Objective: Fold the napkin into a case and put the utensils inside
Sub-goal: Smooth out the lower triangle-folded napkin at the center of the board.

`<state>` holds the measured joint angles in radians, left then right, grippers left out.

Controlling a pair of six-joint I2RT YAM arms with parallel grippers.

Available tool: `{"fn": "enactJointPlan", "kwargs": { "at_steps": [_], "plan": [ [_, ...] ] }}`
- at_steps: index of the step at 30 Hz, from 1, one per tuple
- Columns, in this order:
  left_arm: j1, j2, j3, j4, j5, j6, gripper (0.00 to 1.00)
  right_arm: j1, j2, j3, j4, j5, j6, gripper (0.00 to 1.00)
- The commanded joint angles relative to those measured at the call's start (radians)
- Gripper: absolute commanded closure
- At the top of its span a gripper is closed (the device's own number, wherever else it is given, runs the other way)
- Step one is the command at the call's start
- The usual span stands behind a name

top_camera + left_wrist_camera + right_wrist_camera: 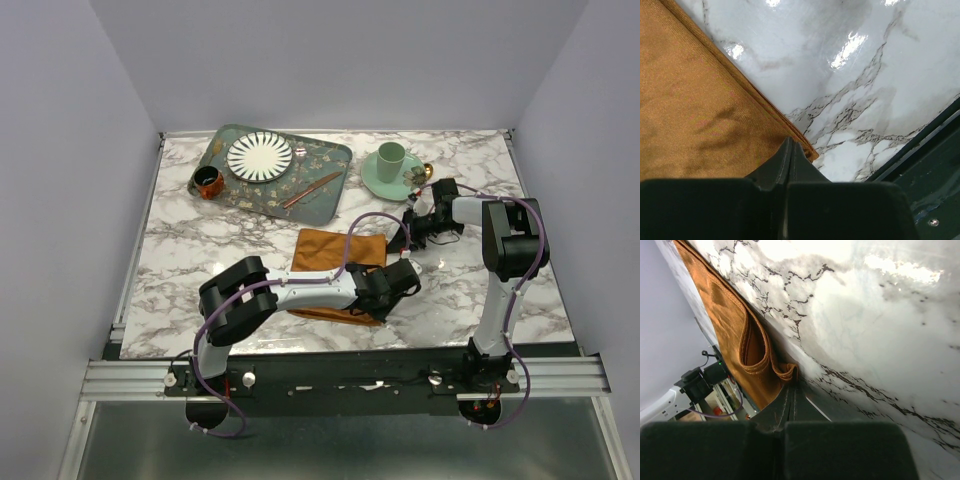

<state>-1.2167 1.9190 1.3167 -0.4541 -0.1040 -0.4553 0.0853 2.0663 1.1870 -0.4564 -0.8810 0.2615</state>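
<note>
Jaws on both arms are closed. The right gripper [791, 390] pinches the far right corner of the napkin [335, 250]. Its wrist view shows the hem raised off the table [200, 260] and curled into a loop at the fingertips. The left gripper [790, 152] has its fingers pressed together at the near right corner. The doubled edge appears caught between the tips, but the cloth there lies flat, so that hold is less certain.

Napkin position: middle of the table, between the two arms, with the left arm lying across its near part. It is already doubled over at least once, as layered edges show in both wrist views. It is not yet a narrow case.

Handling, as judged: light and limp, with no stiffness, so it buckles between holds as the loop shows. The weave looks grippy to the pads but is likely to slide on the glossy marble. Layers may part if only the top one is pinched. Best hold is at the corners, right on the hem, taking all layers, with both corners moved in step.

Utensils: one slim copper piece [312, 189] lies on the patterned tray [335, 158] at the far side, well apart from the napkin. The others cannot be clearly made out.
</note>
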Motion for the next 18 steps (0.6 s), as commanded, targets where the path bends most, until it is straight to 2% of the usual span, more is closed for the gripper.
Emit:
{"fn": "enactJointPlan", "kwargs": {
  "at_steps": [1,18],
  "plan": [
    [-0.001,0.005,0.006,0.003,-0.006,-0.006,0.99,0.005,0.02,-0.02,0.016,0.085,-0.016,0.99],
    [-0.035,-0.009,-0.013,0.011,-0.014,-0.008,1.0,0.005,0.017,-0.015,0.016,0.093,-0.019,0.99]
  ]
}}
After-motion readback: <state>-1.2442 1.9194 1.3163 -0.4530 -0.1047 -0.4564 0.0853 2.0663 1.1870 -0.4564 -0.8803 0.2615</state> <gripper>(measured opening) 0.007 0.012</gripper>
